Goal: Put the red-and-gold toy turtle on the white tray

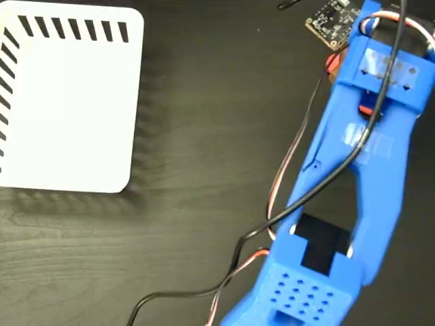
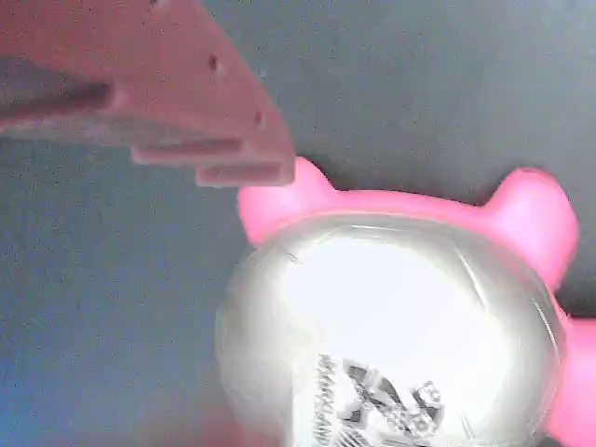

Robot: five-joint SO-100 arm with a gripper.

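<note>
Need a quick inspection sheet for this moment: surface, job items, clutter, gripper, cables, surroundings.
Surface: dark wood-grain table.
Job's things: white tray at the upper left of the fixed view, nothing on it. Red-and-gold toy turtle fills the wrist view, on the table, not on the tray; in the fixed view only a red sliver shows beside the arm.
Clutter: nothing seen.
Gripper: one finger shows in the wrist view, close above the turtle; second finger hidden, so open or shut cannot be told.
Cables: black and red-white wires trail along the blue arm onto the table.
Surroundings: bare circuit board at the top edge.
</note>
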